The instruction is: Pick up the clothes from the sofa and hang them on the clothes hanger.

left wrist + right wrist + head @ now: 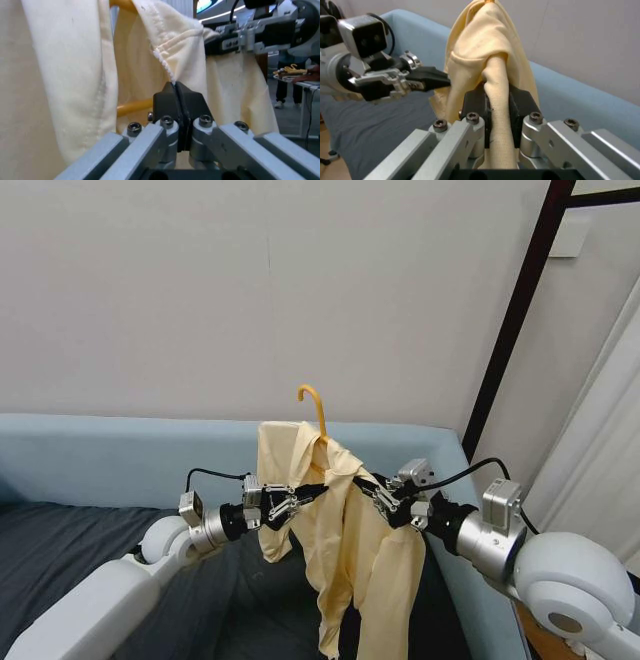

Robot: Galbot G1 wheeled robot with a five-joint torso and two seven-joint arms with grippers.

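Left gripper [320, 491] and right gripper [360, 482] clamp the shirt [350, 565] at 9 and 3 o'clock, probably leaving the hanger [320, 418] hook at 12 free.

This looks like a living-room corner set up inside a test room. A pale blue sofa [120, 455] with dark grey seat cushions [60, 550] stands against a plain white wall [250, 290]. Just beside its right end are a dark post [510, 330] and a white curtain [600, 440]. Well apart from the sofa, a table [310, 85] carries loose cables [290, 70], as in a lab.
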